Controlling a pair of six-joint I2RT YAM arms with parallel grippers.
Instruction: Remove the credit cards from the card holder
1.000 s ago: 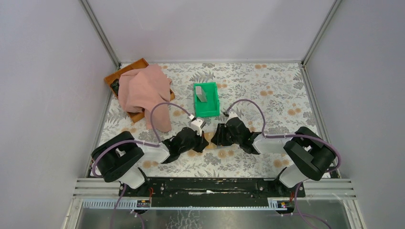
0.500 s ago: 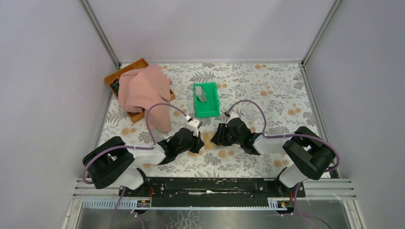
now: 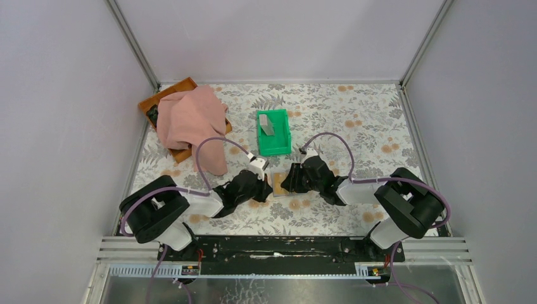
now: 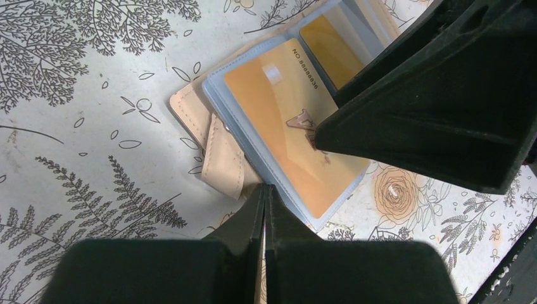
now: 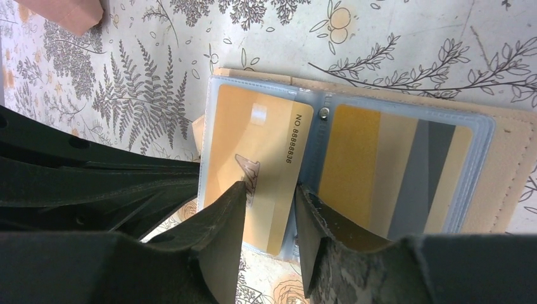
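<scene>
The right claw (image 5: 269, 189) is open only narrowly. Both fingertips (image 5: 235, 197) come down on the face of a yellow card (image 5: 253, 139), and a strip of the card shows in the gap between them. That card lies in the clear pocket directly under this claw. The card holder (image 5: 500, 171) is spread open flat on the tabletop (image 5: 158, 76). A striped card (image 5: 392, 171), yellow and grey, sits in the next pocket, just beside the claw.

The left claw (image 4: 264, 193) has its fingers pressed together with only a hairline between them. Its tip is at the holder's near edge, and I cannot tell whether it pinches anything. The right claw looms just beyond it, over the yellow card.

Both arms reach low and forward, angled inward, so the claws meet almost tip to tip over the holder.
</scene>
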